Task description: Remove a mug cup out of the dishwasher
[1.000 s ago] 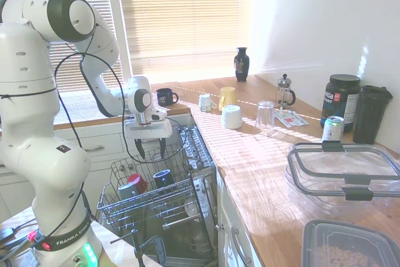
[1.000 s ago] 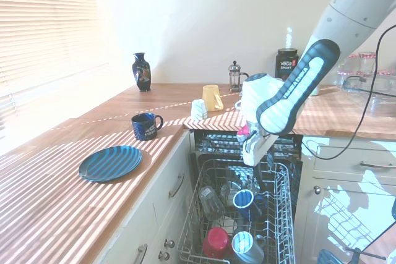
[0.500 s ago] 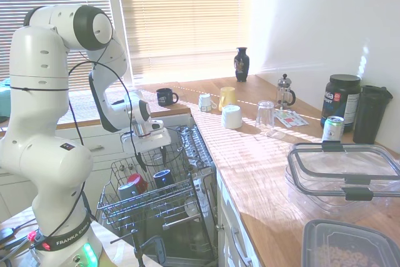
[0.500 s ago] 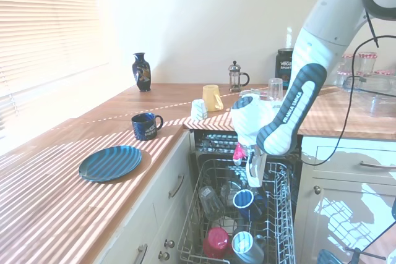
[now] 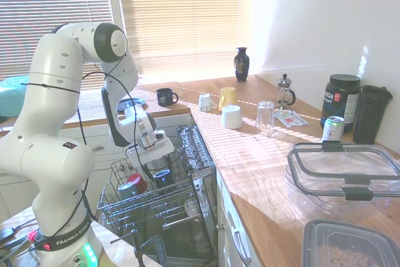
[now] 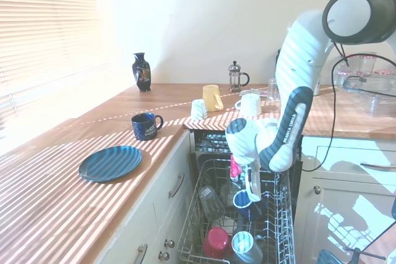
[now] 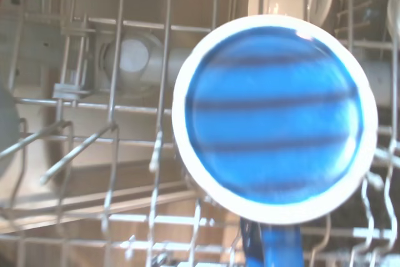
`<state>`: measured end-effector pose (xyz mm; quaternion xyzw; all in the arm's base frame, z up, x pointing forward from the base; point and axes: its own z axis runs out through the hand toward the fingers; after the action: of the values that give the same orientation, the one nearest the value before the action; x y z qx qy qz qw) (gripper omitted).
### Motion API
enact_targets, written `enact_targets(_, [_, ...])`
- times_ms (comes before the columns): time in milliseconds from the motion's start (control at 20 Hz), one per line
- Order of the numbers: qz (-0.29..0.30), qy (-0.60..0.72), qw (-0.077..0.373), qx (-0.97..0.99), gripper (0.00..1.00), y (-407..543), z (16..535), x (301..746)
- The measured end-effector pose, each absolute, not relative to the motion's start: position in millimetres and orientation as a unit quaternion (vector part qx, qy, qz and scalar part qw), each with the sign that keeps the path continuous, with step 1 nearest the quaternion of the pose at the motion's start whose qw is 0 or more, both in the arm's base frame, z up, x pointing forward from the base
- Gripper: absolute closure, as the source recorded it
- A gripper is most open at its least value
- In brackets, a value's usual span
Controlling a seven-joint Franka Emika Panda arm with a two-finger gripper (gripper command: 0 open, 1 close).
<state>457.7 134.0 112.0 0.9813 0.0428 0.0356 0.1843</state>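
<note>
Glazed ceramic, by the look of it: the mug cup (image 7: 275,117) has a dark outer wall, a pale foot ring and a blue underside, so it should be rigid, moderately heavy for its size, smooth enough to slip, and liable to chip against wire. It stands upside down, mouth down, in the rack of the dishwasher (image 6: 279,214), with a red mug (image 6: 217,239) and a grey cup (image 6: 246,245) further out along the same rack. The safest hold is probably across the mug's outer body, one finger on each side, or else on the handle (image 7: 275,248), which shows in the wrist view as a blue stub from the mug's edge.

The gripper (image 5: 154,168) hangs just above the mug, pointing down into the rack; the wrist view looks almost straight onto the mug's base. Its fingers appear spread and hold nothing, and no contact with the mug can be made out. Neighbouring wires stand close on both sides, so a straight lift looks wise.
</note>
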Motion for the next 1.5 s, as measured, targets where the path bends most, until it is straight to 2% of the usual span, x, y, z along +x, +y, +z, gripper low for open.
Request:
enact_targets(600, [0.035,0.069,0.216,0.973,0.00,134,62,467])
enact_targets(650, [0.035,0.067,0.220,0.972,1.00,133,59,470])
enact_targets(900, [0.027,0.057,0.231,0.971,1.00,131,49,472])
enact_targets(1500, [0.021,0.056,0.225,0.973,1.00,144,39,462])
